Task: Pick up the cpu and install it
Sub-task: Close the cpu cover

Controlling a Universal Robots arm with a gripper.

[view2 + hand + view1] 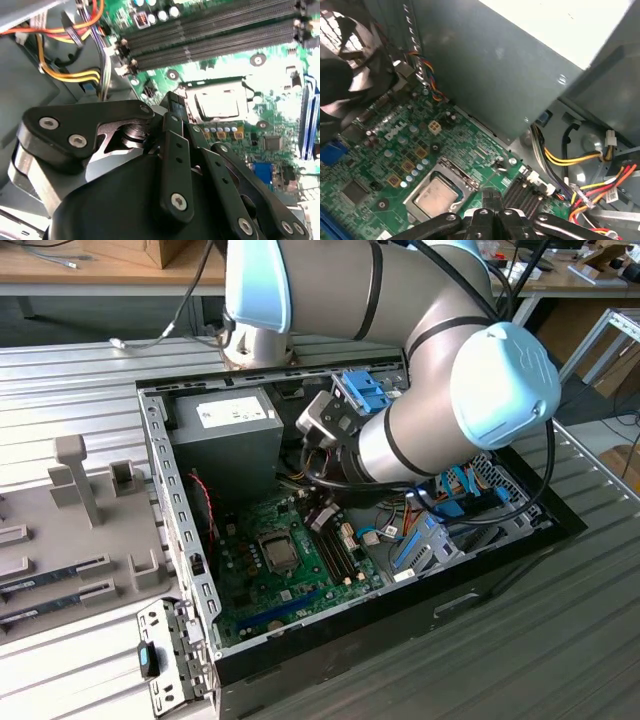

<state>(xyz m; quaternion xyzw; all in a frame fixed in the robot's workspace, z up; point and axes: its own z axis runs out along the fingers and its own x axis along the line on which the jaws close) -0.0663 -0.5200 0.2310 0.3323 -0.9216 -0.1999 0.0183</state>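
Silvery metal marks the cpu (436, 196), which lies flat in its socket on the green motherboard (262, 585), framed by the socket's metal bracket; in the second wrist view it (220, 102) sits just beyond the hand's tips. The hand (172, 112) hangs low inside the open computer case (520, 545), and its black fingers (176, 150) appear drawn together with nothing seen between them. Room is tight here: the grey power supply (225, 435) rises as a wall at about eleven o'clock from the socket in the exterior view, with the case's perforated edge (180, 530) beyond it, and bundled red, yellow and orange cables (590, 180) crowd one corner. Four long memory slots (215, 30) run side by side beside the socket. Outside the case, on the ribbed counter (520, 650), a grey tray (70, 530) sits at nine o'clock.
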